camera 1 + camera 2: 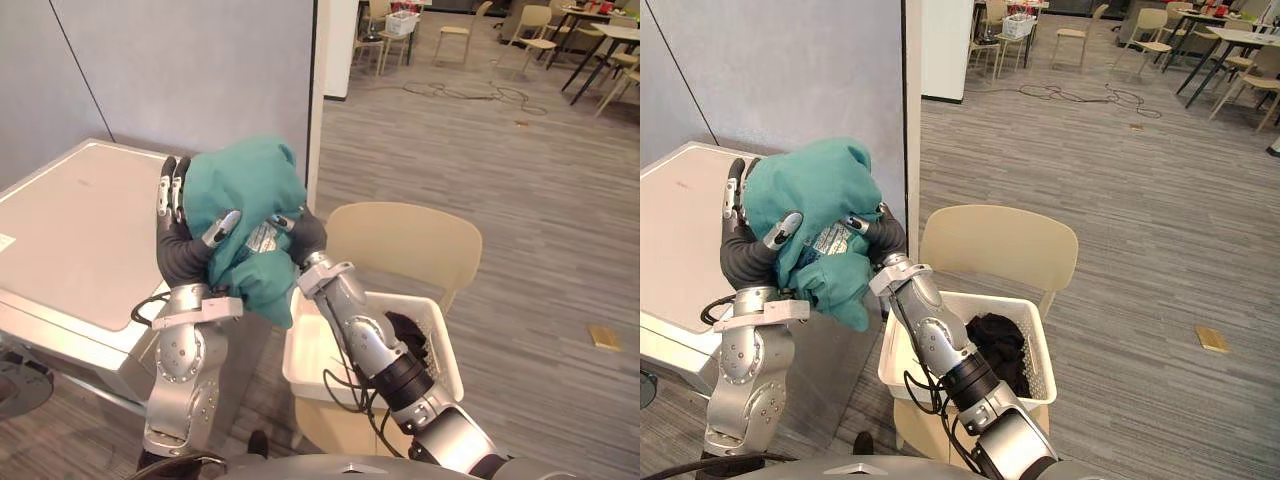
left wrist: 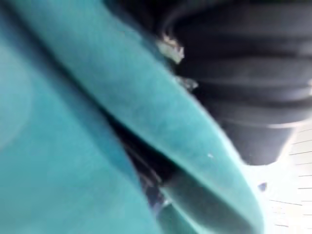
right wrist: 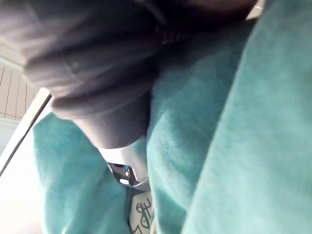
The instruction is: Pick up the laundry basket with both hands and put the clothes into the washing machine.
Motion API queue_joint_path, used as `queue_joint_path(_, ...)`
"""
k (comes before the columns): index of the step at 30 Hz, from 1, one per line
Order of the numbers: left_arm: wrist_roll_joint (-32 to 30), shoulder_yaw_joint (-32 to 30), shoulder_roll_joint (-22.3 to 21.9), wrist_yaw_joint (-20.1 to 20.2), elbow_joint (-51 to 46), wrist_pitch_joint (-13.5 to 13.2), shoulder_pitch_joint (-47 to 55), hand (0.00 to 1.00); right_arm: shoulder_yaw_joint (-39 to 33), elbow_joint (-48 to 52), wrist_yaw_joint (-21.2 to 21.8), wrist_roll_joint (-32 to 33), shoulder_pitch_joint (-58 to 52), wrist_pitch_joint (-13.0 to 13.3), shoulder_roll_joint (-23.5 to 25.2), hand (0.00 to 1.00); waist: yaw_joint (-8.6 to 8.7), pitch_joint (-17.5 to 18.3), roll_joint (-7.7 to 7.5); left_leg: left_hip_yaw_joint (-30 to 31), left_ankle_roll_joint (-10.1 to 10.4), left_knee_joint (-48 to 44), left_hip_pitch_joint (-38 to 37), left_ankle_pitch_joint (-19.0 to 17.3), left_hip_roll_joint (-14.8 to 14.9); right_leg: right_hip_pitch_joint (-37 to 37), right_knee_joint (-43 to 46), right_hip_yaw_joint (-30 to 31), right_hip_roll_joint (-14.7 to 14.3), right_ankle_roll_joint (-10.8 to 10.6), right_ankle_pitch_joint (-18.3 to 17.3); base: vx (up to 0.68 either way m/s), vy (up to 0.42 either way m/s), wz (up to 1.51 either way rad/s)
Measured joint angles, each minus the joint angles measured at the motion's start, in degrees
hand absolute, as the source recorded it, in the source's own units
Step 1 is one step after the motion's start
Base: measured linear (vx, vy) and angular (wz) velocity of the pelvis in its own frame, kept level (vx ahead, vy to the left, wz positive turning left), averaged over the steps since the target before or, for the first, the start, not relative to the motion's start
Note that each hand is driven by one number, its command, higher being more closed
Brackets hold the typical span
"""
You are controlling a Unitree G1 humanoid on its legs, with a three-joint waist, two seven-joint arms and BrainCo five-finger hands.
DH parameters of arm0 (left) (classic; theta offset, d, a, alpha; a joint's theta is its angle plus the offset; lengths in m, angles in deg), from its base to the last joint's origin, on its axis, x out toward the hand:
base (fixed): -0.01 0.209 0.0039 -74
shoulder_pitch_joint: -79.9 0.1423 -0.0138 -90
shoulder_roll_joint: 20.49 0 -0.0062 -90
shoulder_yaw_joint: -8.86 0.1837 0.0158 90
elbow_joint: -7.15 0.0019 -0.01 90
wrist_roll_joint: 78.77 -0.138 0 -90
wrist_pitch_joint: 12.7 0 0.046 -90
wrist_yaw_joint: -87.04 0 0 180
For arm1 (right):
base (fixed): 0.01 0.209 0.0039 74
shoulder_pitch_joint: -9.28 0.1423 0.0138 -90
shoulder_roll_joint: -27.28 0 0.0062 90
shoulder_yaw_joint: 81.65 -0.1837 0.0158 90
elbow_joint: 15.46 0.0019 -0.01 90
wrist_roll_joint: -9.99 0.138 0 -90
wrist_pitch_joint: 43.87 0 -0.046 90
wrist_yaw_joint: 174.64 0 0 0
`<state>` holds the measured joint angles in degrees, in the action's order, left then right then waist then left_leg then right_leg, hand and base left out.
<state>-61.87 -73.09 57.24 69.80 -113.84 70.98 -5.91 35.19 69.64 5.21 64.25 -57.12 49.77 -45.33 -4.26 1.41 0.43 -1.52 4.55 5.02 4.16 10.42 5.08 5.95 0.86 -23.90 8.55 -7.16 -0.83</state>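
Grey plank floor, a grey partition, and at its foot the washing machine (image 1: 80,230) with its flat white top, which looks closed to us. Beside the machine's right edge stands a beige chair (image 1: 1000,245), and on its seat the white laundry basket (image 1: 1000,298), a dark garment (image 1: 998,345) lying against its far wall. Up in the air, off the machine's right corner, we have the teal garment (image 1: 245,190) bunched between the two hands. The left hand (image 1: 172,215) is open against it, fingers up behind the cloth and thumb across the front. The right hand (image 1: 305,238) presses in from the other side, and we cannot tell whether it clasps or only pushes. Here's the worry: a loose fold hangs below the bundle, over the gap between machine and chair. If either hand eases off, the lot may slide to the floor. And with no opening in sight on that top, the cloth could simply land on the lid
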Motion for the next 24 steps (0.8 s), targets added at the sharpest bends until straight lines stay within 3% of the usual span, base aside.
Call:
queue_joint_path(6, 3.3, 0.2, 0.9, 2.0, 0.0, 0.2, 0.0, 0.00, -0.1, 0.0, 0.0, 0.0, 0.0, 0.0, 0.0, 1.00, -0.16, 0.0, 0.01, 0.0, 0.0, 0.0, 0.2, 0.0, 0.0, 0.0, 0.0, -0.1, 0.0, 0.0, 0.0, 0.00, 0.000, 0.00)
queue_joint_path(16, 4.0, 2.0, 2.6, 4.5, 4.1, 2.9, 0.8, 0.00, -0.5, 0.0, -0.6, 0.0, 0.0, -0.3, -0.1, 1.00, -0.09, 0.0, 0.01, 0.0, 0.0, 0.0, 0.3, 0.0, 0.1, -0.2, 0.1, 0.0, 0.0, 0.0, 0.0, 0.00, 0.000, 0.00)
queue_joint_path(17, 4.0, 2.3, 2.7, 4.7, 5.3, 3.4, 0.7, 1.00, -0.5, 0.0, -1.0, 0.0, 0.0, -0.4, -0.1, 1.00, -0.06, 0.0, 0.01, 0.0, 0.0, 0.0, 0.3, 0.0, 0.1, -0.2, 0.1, 0.0, 0.0, 0.0, 0.0, 0.00, 0.000, 0.00)
queue_joint_path(24, 3.9, 3.7, 3.3, 5.1, 9.9, 4.1, -0.6, 1.00, -1.1, 0.0, -1.8, 0.1, 0.0, -0.5, -0.3, 1.00, 0.30, 0.3, -0.06, -0.2, 0.1, 0.0, 0.8, 0.0, 0.1, -1.1, 0.0, 0.2, -0.1, 0.1, 0.0, 0.00, 0.000, -0.01)
